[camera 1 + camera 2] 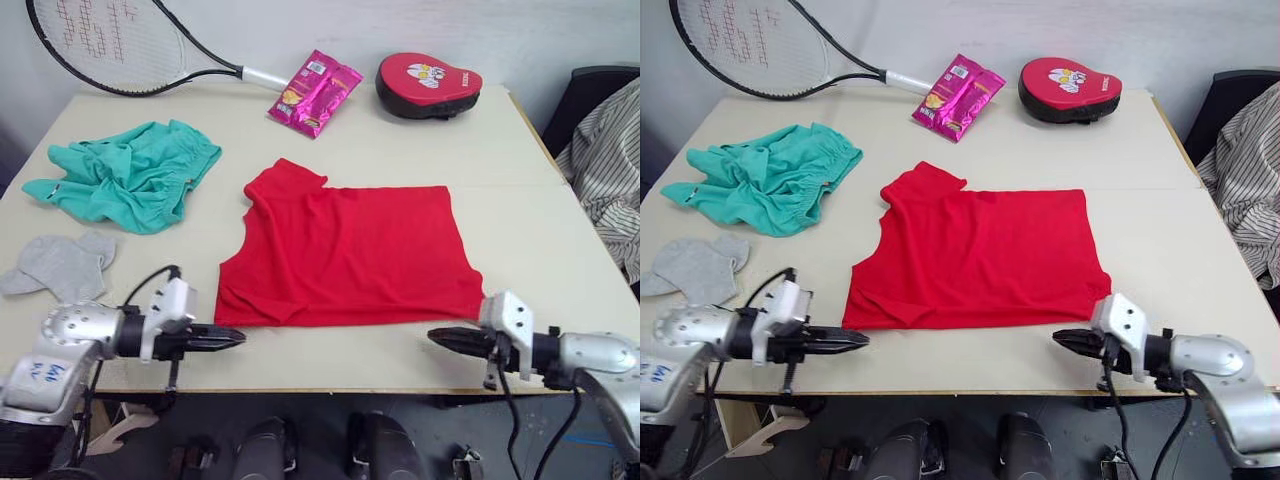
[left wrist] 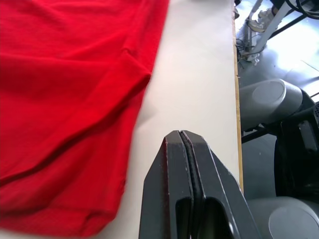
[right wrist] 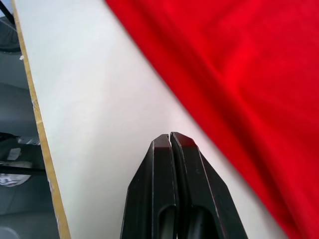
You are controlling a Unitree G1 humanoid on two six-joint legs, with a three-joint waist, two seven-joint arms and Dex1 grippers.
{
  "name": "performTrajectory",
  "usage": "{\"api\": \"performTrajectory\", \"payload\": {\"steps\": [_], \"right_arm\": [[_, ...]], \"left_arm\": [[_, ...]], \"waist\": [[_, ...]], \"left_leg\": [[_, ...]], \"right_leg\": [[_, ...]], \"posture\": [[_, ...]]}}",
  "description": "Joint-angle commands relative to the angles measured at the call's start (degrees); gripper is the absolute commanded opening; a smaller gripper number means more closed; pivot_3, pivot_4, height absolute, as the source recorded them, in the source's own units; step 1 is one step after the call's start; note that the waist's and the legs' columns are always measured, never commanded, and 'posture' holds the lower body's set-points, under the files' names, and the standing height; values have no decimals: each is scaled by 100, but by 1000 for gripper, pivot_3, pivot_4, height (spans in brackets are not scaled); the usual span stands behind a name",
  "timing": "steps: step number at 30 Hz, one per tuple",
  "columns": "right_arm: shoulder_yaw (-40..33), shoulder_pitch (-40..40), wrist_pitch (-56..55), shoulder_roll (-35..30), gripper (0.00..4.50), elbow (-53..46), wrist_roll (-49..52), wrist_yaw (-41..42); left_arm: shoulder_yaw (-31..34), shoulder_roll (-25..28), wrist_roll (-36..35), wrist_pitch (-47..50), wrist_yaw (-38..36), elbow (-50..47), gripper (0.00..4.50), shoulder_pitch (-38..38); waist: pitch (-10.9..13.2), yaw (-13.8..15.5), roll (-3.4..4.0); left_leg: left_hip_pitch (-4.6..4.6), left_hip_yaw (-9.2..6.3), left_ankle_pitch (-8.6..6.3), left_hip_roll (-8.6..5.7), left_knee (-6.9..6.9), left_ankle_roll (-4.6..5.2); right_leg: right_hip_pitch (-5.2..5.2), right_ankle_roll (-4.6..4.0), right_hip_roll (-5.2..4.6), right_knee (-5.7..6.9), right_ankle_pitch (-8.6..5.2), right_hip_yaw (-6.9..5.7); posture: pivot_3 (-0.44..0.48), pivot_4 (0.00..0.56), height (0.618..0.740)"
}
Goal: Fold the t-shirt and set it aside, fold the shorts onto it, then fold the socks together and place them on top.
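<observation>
the t-shirt [image 1: 345,255] lies folded flat mid-table [image 1: 540,230]. the left gripper [image 1: 238,338] sits clenched and empty over the near edge, just off the shirt's near left corner; the right gripper [image 1: 436,336] is likewise clenched near the near right corner. the shorts [image 1: 130,175] lie crumpled far left, the socks [image 1: 62,265] nearer left.

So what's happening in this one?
A laundry-folding job, early on. The t-shirt lies partly folded mid-table. The left pincer and right pincer sit shut and empty near its front corners, holding nothing. The shorts are still crumpled and the socks unfolded, both to the left.
</observation>
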Motion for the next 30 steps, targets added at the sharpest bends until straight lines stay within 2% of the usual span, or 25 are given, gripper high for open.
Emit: {"api": "performTrajectory", "payload": {"steps": [1,8,15,20,30], "right_arm": [[106,-189,-445,138,48,378,-250,-163],[157,-501,-612,225,48,1107,-348,-237],[-98,-719,-305,175,48,1300,-135,-395],[-341,-688,97,117,48,1532,60,-433],[-866,-579,468,-233,48,1883,310,-297]], "left_arm": [[-353,-331,310,-283,342,67,0,-334],[-748,-822,717,-845,563,754,0,-867],[-616,-1273,714,-922,1033,1210,0,-1239],[-470,-1409,530,-576,1302,1161,0,-1122],[-408,-1418,940,-949,1825,1339,0,-984]], "waist": [[0,20,0],[-1,99,1],[-1,111,0],[-1,112,0],[-1,118,0]], "left_leg": [[0,-2,0,0,0,1],[-1,-1,15,2,3,28],[0,-4,16,2,8,36],[-1,-5,16,2,8,37],[0,-7,15,2,8,41]], "right_leg": [[0,-1,0,0,1,-1],[-1,-2,4,-1,4,-5],[5,-1,0,-1,5,-7],[6,-1,0,-2,5,-10],[9,0,-3,-2,6,-11]], "posture": [[0,150,740],[0,150,740],[0,150,740],[0,150,740],[0,150,740]]}}
